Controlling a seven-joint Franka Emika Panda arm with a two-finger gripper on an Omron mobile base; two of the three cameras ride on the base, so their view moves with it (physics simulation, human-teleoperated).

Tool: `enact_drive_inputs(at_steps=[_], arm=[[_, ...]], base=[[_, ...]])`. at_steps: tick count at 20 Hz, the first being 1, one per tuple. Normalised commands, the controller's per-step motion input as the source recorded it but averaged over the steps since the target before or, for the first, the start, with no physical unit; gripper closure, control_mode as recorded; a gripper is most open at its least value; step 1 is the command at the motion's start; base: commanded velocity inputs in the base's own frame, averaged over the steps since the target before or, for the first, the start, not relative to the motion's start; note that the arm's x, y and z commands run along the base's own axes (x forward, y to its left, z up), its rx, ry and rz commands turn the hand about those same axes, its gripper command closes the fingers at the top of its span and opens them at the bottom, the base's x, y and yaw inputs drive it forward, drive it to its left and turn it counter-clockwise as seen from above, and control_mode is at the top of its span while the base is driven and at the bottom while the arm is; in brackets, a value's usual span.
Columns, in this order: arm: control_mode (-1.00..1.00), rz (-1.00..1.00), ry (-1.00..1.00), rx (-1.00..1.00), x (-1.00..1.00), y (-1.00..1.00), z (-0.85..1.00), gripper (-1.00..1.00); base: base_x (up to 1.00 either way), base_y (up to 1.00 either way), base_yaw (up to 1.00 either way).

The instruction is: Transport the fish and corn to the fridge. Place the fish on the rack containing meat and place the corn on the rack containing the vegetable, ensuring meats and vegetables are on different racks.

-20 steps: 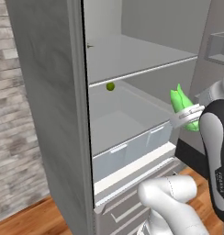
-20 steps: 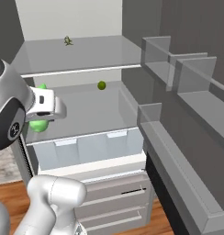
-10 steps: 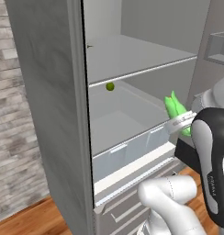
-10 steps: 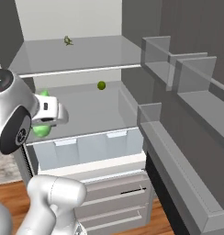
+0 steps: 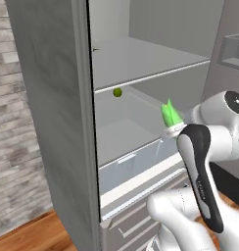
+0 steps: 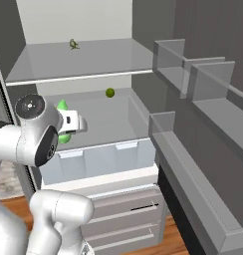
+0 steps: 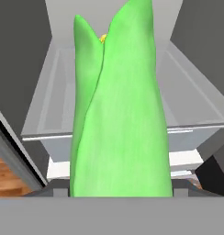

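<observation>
The corn (image 7: 120, 105), a bright green husked cob, sits upright in my gripper (image 5: 173, 128), which is shut around its middle. In the right base view the corn (image 6: 62, 107) and gripper (image 6: 68, 124) hang in front of the open fridge (image 5: 43, 122), level with its lower shelf. The vegetable (image 5: 117, 91), a small dark green ball (image 6: 110, 92), lies at the back of that lower shelf (image 6: 101, 119). On the upper rack (image 6: 93, 60) rests the meat (image 6: 72, 44), a tiny dark piece. The fish is out of view.
A clear bin (image 6: 98, 154) fronts the lower shelf, with drawers (image 6: 123, 214) beneath. The open door's shelves (image 6: 193, 64) run along the right. My own arm's elbow (image 5: 200, 176) stands close before the bin. A brick wall (image 5: 18, 147) lies left of the fridge.
The gripper has carried the corn sideways toward the middle of the fridge opening, and the arm's elbow has swung with it. The vegetable and meat have stayed put.
</observation>
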Motion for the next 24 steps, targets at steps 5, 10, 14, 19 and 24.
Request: enact_drive_inputs(at_steps=[5,10,14,19,24], arm=[[-1.0,0.03,0.0,0.02,1.0,0.0,-0.41,1.0],[-1.0,0.02,0.0,0.02,1.0,0.0,-0.54,1.0],[-1.0,0.01,0.0,0.0,0.89,0.0,-0.48,1.0],[-1.0,0.0,0.03,0.0,0.75,0.0,-0.38,1.0],[-1.0,0.0,0.24,0.0,0.6,0.03,-0.06,1.0]], base=[[0.0,0.0,0.0],[0.0,0.0,0.0],[0.0,0.0,0.0],[0.0,0.0,0.0],[0.0,0.0,0.0]])
